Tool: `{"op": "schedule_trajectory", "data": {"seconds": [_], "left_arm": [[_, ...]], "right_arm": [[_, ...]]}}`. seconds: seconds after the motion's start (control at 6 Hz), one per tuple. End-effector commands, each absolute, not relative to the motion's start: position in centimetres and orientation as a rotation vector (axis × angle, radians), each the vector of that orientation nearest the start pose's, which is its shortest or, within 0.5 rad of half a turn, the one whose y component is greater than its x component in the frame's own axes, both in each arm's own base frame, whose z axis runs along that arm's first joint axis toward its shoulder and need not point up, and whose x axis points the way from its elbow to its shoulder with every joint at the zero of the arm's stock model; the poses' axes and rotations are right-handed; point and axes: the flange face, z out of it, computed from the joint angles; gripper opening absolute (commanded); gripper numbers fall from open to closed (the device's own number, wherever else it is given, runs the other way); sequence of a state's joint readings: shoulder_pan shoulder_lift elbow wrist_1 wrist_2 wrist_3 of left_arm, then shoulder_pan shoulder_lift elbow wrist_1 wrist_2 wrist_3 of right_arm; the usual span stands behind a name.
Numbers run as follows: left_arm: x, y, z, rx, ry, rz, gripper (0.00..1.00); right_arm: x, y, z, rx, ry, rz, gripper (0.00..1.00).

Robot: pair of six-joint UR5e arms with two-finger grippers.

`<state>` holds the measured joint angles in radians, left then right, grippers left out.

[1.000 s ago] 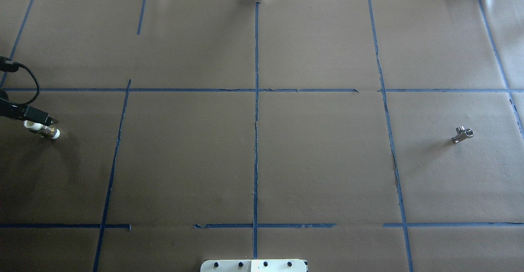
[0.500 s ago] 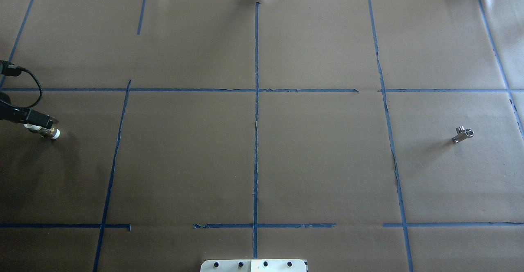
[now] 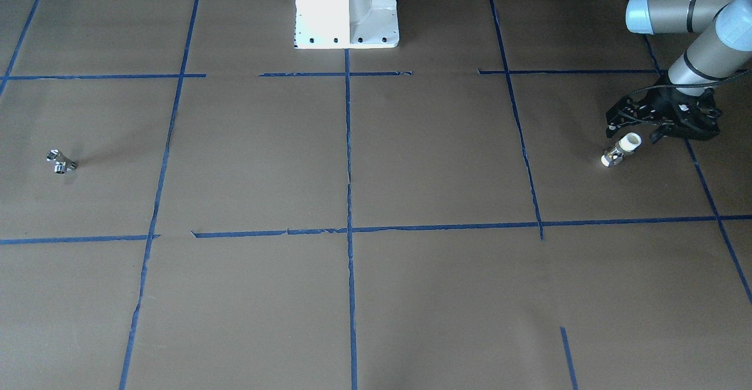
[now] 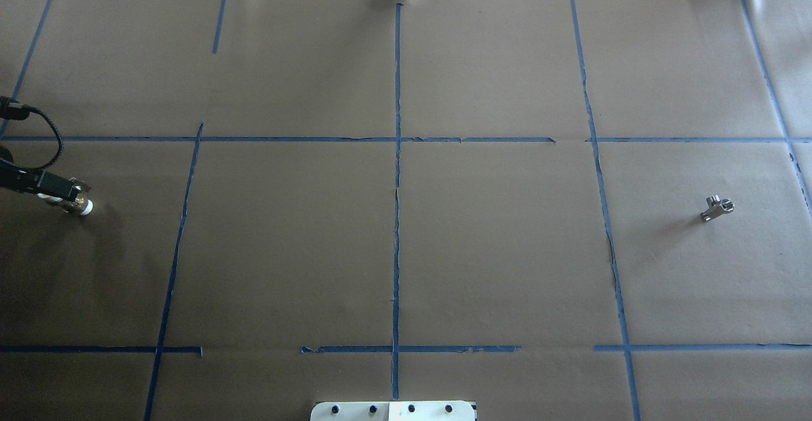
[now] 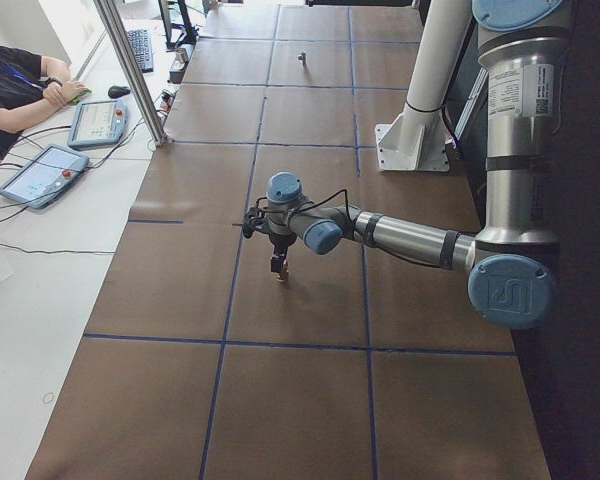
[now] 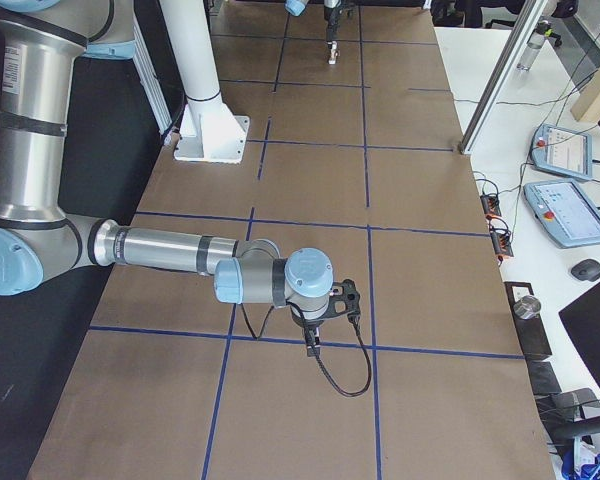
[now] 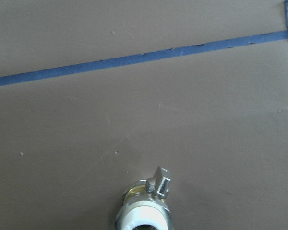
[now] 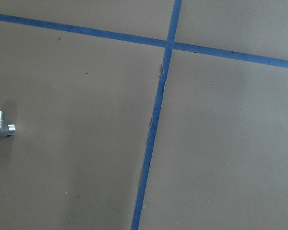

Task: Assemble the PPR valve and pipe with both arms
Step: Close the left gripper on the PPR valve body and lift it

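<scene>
The valve (image 3: 620, 150) has white plastic ends and a metal middle with a small lever, and stands upright on the brown paper at my far left. It also shows in the overhead view (image 4: 79, 205) and at the bottom edge of the left wrist view (image 7: 145, 208). My left gripper (image 3: 633, 133) hangs just above its white end, jaws spread, holding nothing; in the overhead view the left gripper (image 4: 63, 190) covers part of it. A small metal T-shaped fitting (image 4: 717, 208) lies alone at the far right (image 3: 61, 161). My right gripper (image 6: 313, 343) shows only in the exterior right view, holding nothing, and I cannot tell whether it is open or closed.
The white pedestal base (image 3: 346, 8) stands at the table's middle near edge. Blue tape lines (image 4: 398, 155) divide the brown paper. A metal post (image 5: 130, 70), teach pendants and an operator (image 5: 10, 90) are beyond the table's far side.
My left gripper has shifted a little over the valve and now hides more of its white end; its cable loop has sunk. The valve and the fitting have not moved.
</scene>
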<state>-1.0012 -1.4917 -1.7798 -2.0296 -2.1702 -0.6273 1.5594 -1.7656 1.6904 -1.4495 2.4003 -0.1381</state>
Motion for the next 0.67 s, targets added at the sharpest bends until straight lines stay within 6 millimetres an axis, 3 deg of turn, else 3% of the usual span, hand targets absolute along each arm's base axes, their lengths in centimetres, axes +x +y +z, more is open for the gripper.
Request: {"op": "schedule_trajectory", "data": {"seconds": [0.0,0.17,0.33,0.5], "left_arm": [[19.46,-44.78,55.29,0.138,0.795,0.118,1.00],[19.58,-44.82,55.76,0.130,0.791,0.117,1.00],[19.58,-44.82,55.77,0.127,0.791,0.111,0.90],[19.60,-44.88,55.72,0.126,0.790,0.105,0.54]], "right_arm": [[5.48,-41.22,67.15,0.096,-0.826,-0.161,1.00],[5.41,-41.23,67.15,0.095,-0.826,-0.162,1.00],[5.41,-41.23,67.15,0.095,-0.826,-0.162,1.00],[5.35,-41.16,67.21,0.092,-0.827,-0.161,1.00]]}}
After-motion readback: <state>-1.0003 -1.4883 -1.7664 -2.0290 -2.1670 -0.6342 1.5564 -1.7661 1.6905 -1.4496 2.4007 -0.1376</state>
